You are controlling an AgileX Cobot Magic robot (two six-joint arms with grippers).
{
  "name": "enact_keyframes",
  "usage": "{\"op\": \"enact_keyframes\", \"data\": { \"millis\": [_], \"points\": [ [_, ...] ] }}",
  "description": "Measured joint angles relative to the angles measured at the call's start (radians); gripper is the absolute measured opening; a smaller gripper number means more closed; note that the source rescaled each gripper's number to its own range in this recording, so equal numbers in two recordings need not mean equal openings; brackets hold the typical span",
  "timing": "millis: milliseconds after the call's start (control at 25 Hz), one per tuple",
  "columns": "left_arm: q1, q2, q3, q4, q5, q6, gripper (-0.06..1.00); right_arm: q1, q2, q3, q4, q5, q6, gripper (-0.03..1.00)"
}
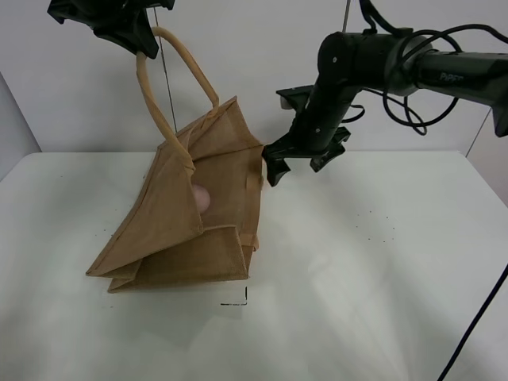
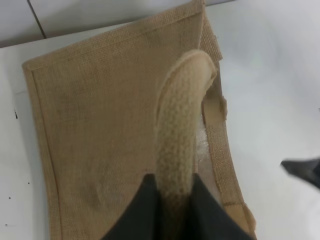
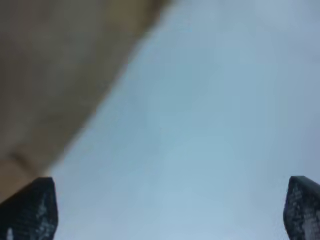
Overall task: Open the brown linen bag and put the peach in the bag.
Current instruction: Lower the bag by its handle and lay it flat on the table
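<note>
Seeing only a pink patch of the peach (image 1: 202, 198) inside the brown linen bag (image 1: 182, 230); rest behind fabric. Can't see most of the left gripper (image 1: 143, 44), cut by exterior view's top edge. Getting just tan blur for the bag in right wrist view. Can't read the small dark mark (image 1: 236, 300) on the table (image 1: 381, 278).

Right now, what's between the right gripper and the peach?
A fabric wall of the brown linen bag; the peach sits inside. Seen in exterior high view.
</note>
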Motion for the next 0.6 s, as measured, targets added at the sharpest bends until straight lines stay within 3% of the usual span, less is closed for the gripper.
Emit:
{"op": "enact_keyframes", "data": {
  "millis": [400,600],
  "points": [
    [0.000,0.000,0.000,-0.002,0.000,0.001,0.00,-0.312,0.000,0.000,-0.078,0.024,0.016,1.00],
    [0.000,0.000,0.000,-0.002,0.000,0.001,0.00,-0.373,0.000,0.000,-0.079,0.077,0.013,1.00]
  ]
}}
